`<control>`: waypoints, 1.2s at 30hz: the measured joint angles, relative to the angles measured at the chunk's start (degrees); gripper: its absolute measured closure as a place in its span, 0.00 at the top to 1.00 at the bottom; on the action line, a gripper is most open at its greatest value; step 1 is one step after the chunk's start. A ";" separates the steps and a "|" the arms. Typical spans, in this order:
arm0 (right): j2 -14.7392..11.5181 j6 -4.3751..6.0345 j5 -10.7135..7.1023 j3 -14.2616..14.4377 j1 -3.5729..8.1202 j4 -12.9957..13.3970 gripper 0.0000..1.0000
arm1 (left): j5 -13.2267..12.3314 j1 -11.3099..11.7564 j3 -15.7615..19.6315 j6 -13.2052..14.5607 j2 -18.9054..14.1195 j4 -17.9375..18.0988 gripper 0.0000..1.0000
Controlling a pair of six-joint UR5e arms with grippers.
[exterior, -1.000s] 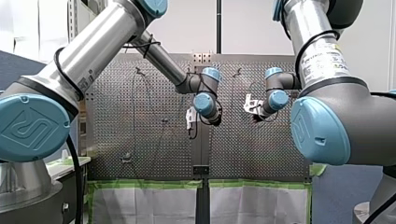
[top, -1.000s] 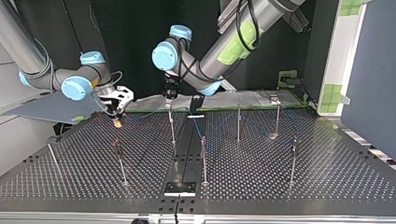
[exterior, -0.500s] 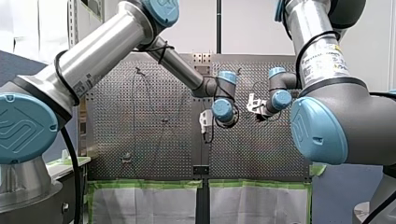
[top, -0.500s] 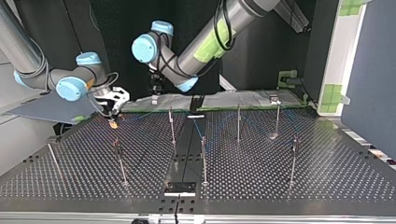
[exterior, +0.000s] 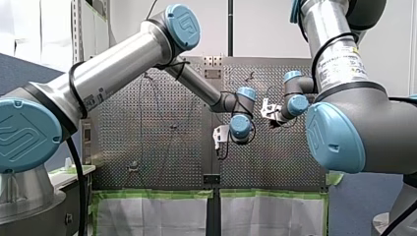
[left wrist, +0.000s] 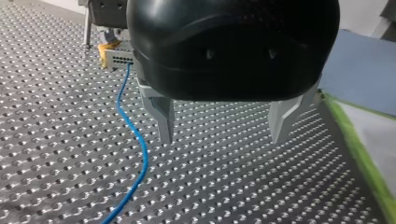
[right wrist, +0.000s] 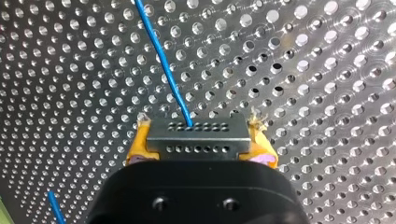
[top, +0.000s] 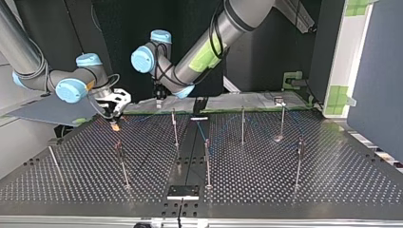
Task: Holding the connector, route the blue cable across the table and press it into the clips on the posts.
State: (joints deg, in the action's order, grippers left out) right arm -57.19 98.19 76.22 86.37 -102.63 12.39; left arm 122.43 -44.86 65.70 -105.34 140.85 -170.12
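Note:
My right gripper point(right wrist: 198, 151) is shut on the grey connector point(right wrist: 198, 138), one yellow pad point(right wrist: 140, 142) at each end of it. The blue cable point(right wrist: 163, 60) leaves the connector and runs ahead over the perforated table. In the top view my right gripper point(top: 115, 111) holds the connector low over the table at the back left. My left gripper point(left wrist: 222, 135) hovers open above the plate, metal fingers point(left wrist: 161, 116) wide apart with nothing between them. The blue cable point(left wrist: 137, 140) passes just beside one finger. The connector point(left wrist: 119, 58) lies ahead of it.
Several thin posts with clips stand on the table, among them one point(top: 174, 126) near the back middle, one point(top: 207, 161) in the centre and one point(top: 121, 164) at the top view's left. A green-taped edge point(left wrist: 359, 149) lies beside my left gripper.
My left arm has swung toward the top view's left, closing in on my right gripper. My right gripper has barely moved and still holds the connector.

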 joint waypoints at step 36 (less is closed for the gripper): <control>0.01 0.31 -0.71 0.00 0.20 0.19 0.00 | 4.01 2.22 -17.27 -0.11 7.87 -1.23 1.00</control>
State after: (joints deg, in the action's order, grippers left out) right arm -57.19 98.50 75.51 86.36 -102.43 12.58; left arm 126.44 -42.64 48.42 -105.45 148.72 -171.36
